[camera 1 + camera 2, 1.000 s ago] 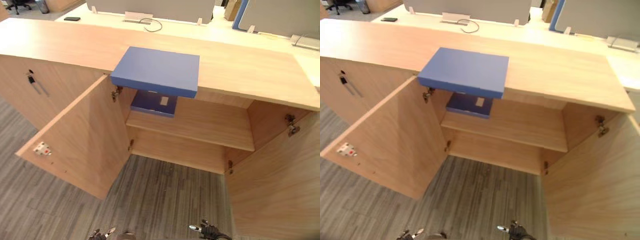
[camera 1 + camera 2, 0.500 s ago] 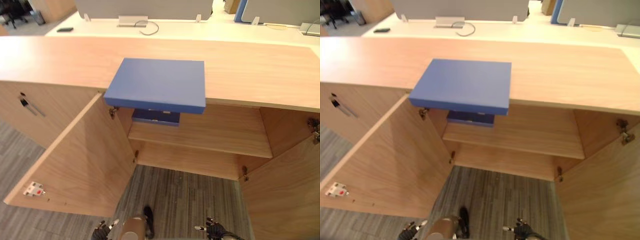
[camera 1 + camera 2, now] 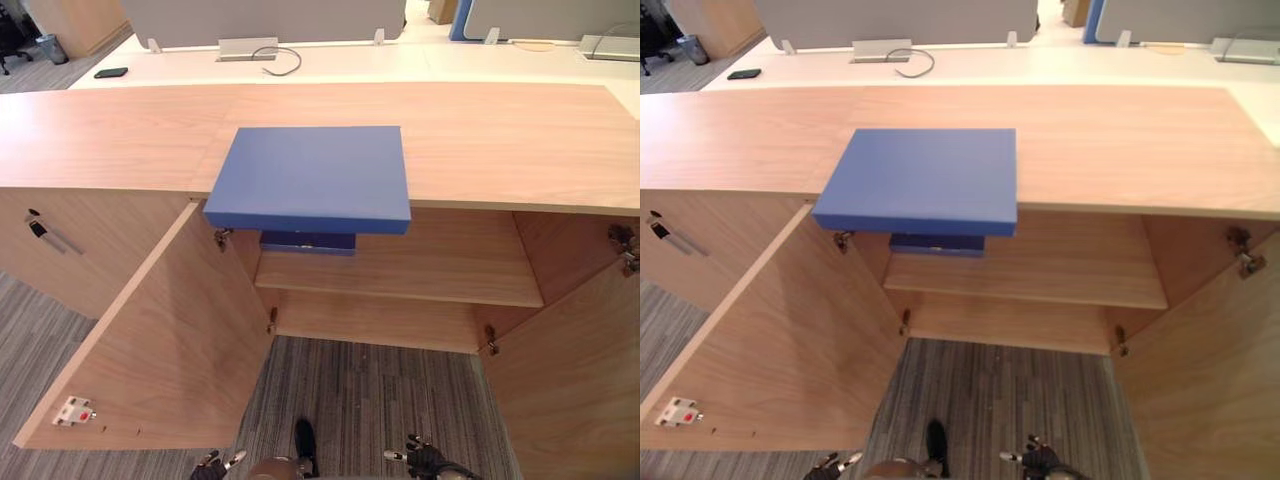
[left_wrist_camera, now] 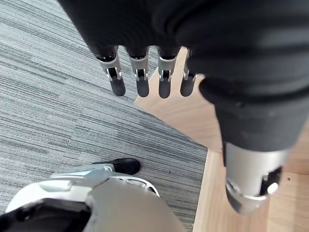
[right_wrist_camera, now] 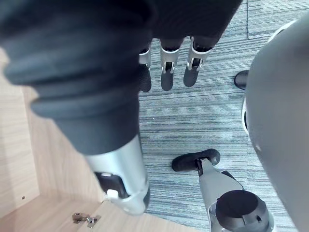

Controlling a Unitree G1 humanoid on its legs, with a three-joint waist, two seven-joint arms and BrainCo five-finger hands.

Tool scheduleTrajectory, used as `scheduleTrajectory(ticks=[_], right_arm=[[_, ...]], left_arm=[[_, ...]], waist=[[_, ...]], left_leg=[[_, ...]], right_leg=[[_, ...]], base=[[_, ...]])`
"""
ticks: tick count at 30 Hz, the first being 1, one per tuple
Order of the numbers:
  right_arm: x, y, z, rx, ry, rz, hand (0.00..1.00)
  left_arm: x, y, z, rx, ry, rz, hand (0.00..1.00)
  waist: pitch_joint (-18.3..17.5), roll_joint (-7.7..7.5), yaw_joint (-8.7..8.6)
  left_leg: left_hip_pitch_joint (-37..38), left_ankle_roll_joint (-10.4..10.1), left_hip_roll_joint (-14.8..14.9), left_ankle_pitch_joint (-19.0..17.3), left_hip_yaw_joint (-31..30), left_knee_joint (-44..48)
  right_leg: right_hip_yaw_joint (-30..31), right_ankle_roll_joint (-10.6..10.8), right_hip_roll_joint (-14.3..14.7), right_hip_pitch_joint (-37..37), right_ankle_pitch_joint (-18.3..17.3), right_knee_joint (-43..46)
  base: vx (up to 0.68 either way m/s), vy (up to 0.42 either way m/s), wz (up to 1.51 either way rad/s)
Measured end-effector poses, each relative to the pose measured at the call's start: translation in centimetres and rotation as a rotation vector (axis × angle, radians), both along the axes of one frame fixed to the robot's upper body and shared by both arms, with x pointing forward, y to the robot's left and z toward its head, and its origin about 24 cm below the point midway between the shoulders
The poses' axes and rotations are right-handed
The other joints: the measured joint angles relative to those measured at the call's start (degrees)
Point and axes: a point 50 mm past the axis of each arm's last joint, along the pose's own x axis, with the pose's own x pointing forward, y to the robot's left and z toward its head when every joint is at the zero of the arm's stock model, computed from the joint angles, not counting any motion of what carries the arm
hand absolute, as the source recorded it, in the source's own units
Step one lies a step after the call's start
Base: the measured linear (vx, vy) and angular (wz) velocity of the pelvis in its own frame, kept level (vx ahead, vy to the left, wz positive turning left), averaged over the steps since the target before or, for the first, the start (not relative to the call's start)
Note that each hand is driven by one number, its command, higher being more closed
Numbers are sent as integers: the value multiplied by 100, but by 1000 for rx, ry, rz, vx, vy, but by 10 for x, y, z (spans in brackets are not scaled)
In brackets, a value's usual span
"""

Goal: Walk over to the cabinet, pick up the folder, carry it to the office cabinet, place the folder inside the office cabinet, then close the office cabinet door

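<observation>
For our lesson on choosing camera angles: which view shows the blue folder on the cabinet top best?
The left eye view: the blue folder lies whole and near centre, overhanging the cabinet top. The right eye view shows it equally whole, slightly leftward. The wrist views face carpet and door panels.

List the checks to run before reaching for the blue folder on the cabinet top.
1. Placement: blue folder flat on cabinet top, front edge overhanging: ok.
2. Grasp readiness: left hand open, empty: ok.
3. Same for right hand: ok.
4. Hands raised to folder height: not ok, both hang low at the robot's sides.
5. Access: left door and right door open: ok.
6. Free room on shelf beside the dark blue item: ok.
</observation>
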Motion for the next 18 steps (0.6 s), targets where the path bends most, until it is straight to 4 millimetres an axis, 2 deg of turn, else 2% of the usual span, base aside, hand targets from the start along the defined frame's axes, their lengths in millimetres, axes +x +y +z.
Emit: scheduleTrajectory(ticks=[2, 3, 4, 5, 6, 7, 8, 9, 10, 11, 12, 13, 16, 18], right_arm=[[1, -1, 0, 2, -2, 2, 0], [0, -3, 0, -2, 0, 3, 0], [1, -5, 1, -7, -4, 8, 0], [4, -5, 3, -6, -24, 4, 0], [7, -5, 4, -8, -39, 17, 0], [9, -4, 5, -6, -45, 25, 0], [12, -2, 6, -10, -55, 55, 0], [13, -2, 6, -10, -56, 68, 0], [13, -1, 6, -10, -54, 84, 0], [12, 1, 5, -7, -50, 105, 0], [12, 2, 5, -2, -45, 114, 0], [11, 2, 4, 3, -41, 107, 0], [6, -3, 3, -8, -23, 109, 0], [7, -3, 4, -10, -24, 114, 0]], left_arm=[[-2, -1, 1, -18, -11, 25, 0], [-5, -4, 0, -35, -6, 35, 0], [-7, -4, -1, -43, -1, 32, 0], [-7, -1, 0, -49, 5, 8, 0], [-5, 2, 0, -51, 13, -24, 0], [-4, 3, 0, -50, 16, -39, 0], [-3, 4, 1, -49, 18, -64, 0], [-3, 5, 1, -48, 18, -70, 0], [-2, 5, 1, -46, 18, -78, 0], [-2, 5, 2, -42, 15, -90, 0], [-1, 6, 3, -37, 9, -98, 0], [1, 6, 3, -29, 6, -126, 0], [0, -3, 5, -41, -18, -155, 0], [6, -5, 12, -43, -69, -180, 0]], waist=[[26, -43, 19], [27, 39, -3], [23, 51, -11], [54, -3, -62], [101, 7, -138], [118, -27, -177], [149, -62, -200], [163, -68, -205], [164, -73, -207], [138, -122, -206], [114, -191, -195], [149, -176, -222], [-22, 17, -215], [-41, 40, -200]], left_leg=[[69, 17, -98, -165, -60, -2], [186, -3, -82, -234, -231, -2], [230, -3, -63, -234, -247, -1], [353, 1, -55, -238, -256, -1], [419, 15, -41, -249, -291, -2], [442, 14, -33, -250, -304, -2], [471, 8, -15, -254, -313, -3], [473, 8, -13, -254, -318, -3], [482, 5, -15, -252, -329, -3], [480, -15, -59, -237, -336, -3], [468, -34, -110, -223, -345, -3], [478, -58, -157, -192, -399, -3], [266, -84, 24, -192, -577, -3], [131, -89, 131, -195, -648, -3]], right_leg=[[-1, -188, -102, -153, -128, 371], [22, -257, -216, -499, -174, 1215], [36, -268, -281, -724, -166, 1695], [40, -405, -458, -1102, -58, 2616], [5, -419, -623, -1361, -151, 3258], [0, -355, -636, -1448, -289, 3393], [17, -194, -576, -1583, -523, 3369], [31, -106, -515, -1593, -592, 3252], [174, 10, -300, -1588, -664, 2708], [337, 24, -77, -1533, -645, 1954], [333, -72, -36, -1489, -575, 1576], [286, -64, -29, -1387, -516, 1281], [212, -54, 318, -1243, -462, 590], [136, -53, 503, -1138, -433, 165]], base=[[-37, 19, -40], [-36, 32, -47], [-48, 56, -41], [-37, 41, -8], [-34, 35, 5], [-34, -4, 18], [-29, -24, 18], [-40, -52, 27], [-60, -69, 31], [-75, -77, 31], [-93, -106, 35], [-65, -86, 31], [-12, -93, 20], [31, -77, 15]])
